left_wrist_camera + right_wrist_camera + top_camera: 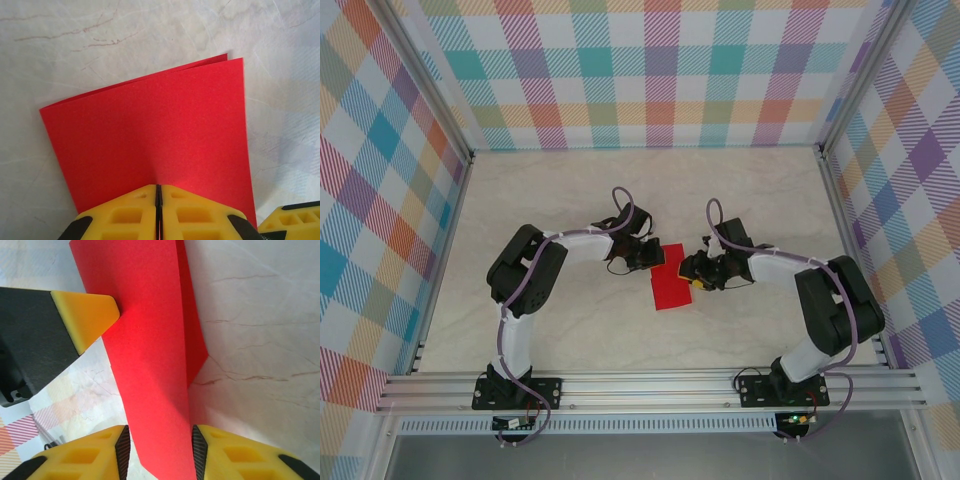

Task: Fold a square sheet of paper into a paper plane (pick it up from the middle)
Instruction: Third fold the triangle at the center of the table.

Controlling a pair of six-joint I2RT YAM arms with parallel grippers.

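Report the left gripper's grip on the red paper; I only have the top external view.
Observer: In the left wrist view the left gripper is shut, resting on top of the square sheet of paper.
Operator: Give the fold state.
Observer: Two slightly offset layers show at its far edge.
Operator: Now the right gripper.
Observer: Open, the paper passing between its fingers.

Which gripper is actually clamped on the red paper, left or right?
Neither: the left gripper's fingers are shut but only rest on top of the paper. The right gripper has its fingers apart, the paper running between them.
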